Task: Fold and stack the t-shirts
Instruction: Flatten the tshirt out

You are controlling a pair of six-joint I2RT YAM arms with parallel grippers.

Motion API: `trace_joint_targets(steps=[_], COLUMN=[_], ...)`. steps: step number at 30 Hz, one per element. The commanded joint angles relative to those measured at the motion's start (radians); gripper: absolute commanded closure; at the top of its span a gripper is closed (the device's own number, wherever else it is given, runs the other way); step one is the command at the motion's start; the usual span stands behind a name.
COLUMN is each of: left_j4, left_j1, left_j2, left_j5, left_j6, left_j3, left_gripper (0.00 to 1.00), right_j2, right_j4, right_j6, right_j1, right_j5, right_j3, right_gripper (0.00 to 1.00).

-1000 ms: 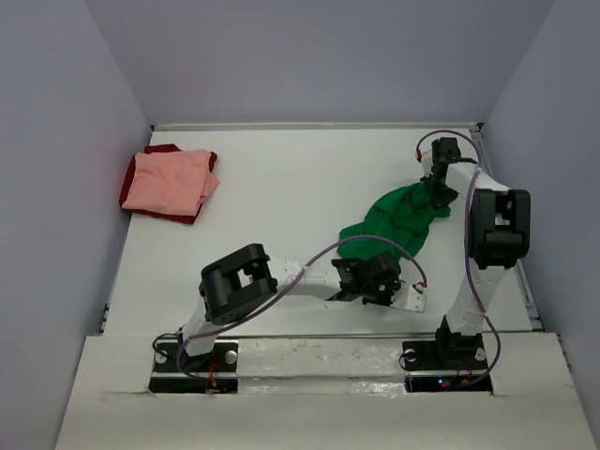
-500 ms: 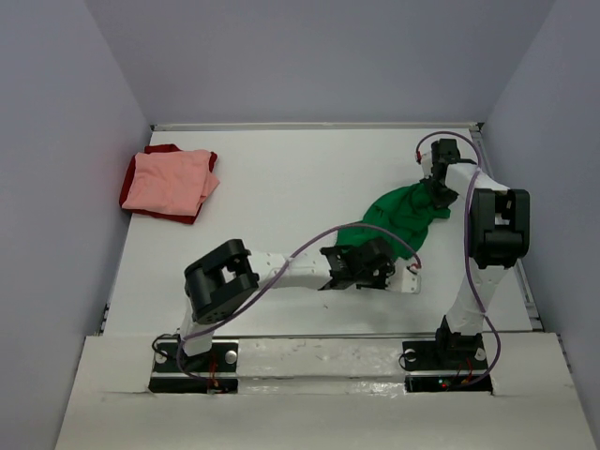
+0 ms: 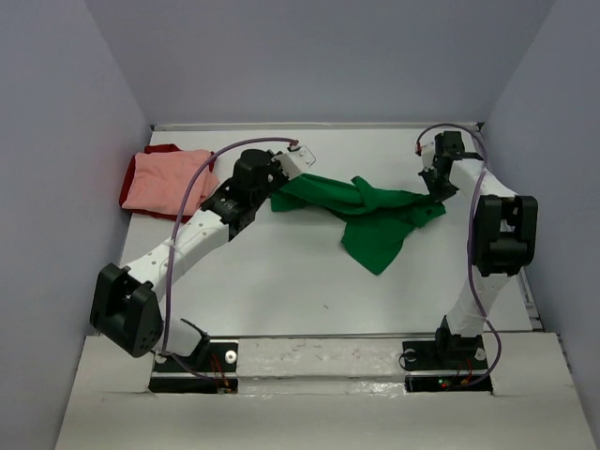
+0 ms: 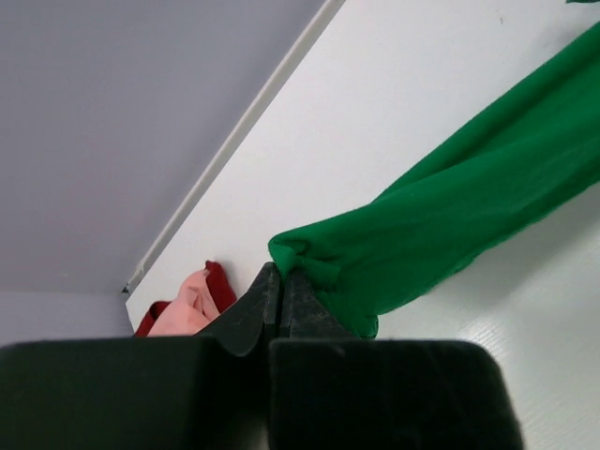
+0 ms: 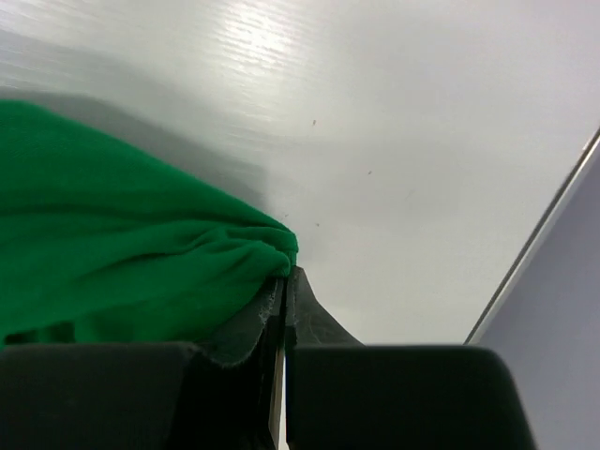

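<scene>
The bright green t-shirt hangs stretched between both grippers across the back middle of the table, its lower part drooping toward the front. My left gripper is shut on its left end, which bunches at the fingertips. My right gripper is shut on its right end. At the back left lies the folded salmon pink t-shirt on top of the dark red t-shirt; both also show in the left wrist view, the pink t-shirt next to the red t-shirt.
The white table is walled by grey panels, with a raised rim along the back. The left arm reaches diagonally from its base at the front left toward the back middle. The right arm stands along the right side.
The left gripper closed on the green t-shirt near the front middle, then swung it back and left, pulling the crumpled shirt out into a long band. The right gripper stayed put.
</scene>
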Motion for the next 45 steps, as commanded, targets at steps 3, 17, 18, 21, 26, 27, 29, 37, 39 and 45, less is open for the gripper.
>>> trace_joint_targets(steps=[3,17,18,21,26,27,29,37,39,45], left_j4=[0.033,-0.002,-0.006,-0.020,-0.048,-0.051,-0.059,-0.134,-0.141,-0.155], left_j1=[0.057,0.223,0.226,0.228,0.249,0.257,0.277,0.339,0.352,0.359], left_j2=[-0.104,-0.162,-0.165,-0.191,-0.249,-0.268,-0.294,-0.334,-0.340,-0.291], left_j5=[-0.069,-0.083,-0.080,-0.068,-0.020,-0.002,0.030,0.078,0.099,0.135], left_j6=[0.014,0.018,0.020,0.023,0.028,0.025,0.015,-0.011,-0.020,-0.046], left_j3=[-0.100,0.026,0.026,0.008,-0.018,-0.018,-0.015,0.054,0.070,0.112], left_gripper=[1.00,1.00,1.00,1.00,1.00,1.00,1.00,1.00,1.00,1.00], right_j2=[-0.177,-0.286,-0.296,-0.340,-0.443,-0.461,-0.518,-0.707,-0.731,-0.727], right_j4=[-0.086,-0.181,-0.186,-0.212,-0.270,-0.290,-0.317,-0.333,-0.318,-0.260], right_j6=[0.020,-0.014,-0.015,-0.023,-0.041,-0.046,-0.061,-0.066,-0.066,-0.058], right_j1=[0.001,0.001,0.001,0.001,0.001,0.001,0.001,0.001,0.001,0.001], right_j5=[-0.127,-0.152,-0.152,-0.161,-0.239,-0.274,-0.314,-0.425,-0.426,-0.407], right_j3=[0.122,0.272,0.272,0.273,0.259,0.257,0.248,0.237,0.237,0.245], right_gripper=[1.00,1.00,1.00,1.00,1.00,1.00,1.00,1.00,1.00,1.00])
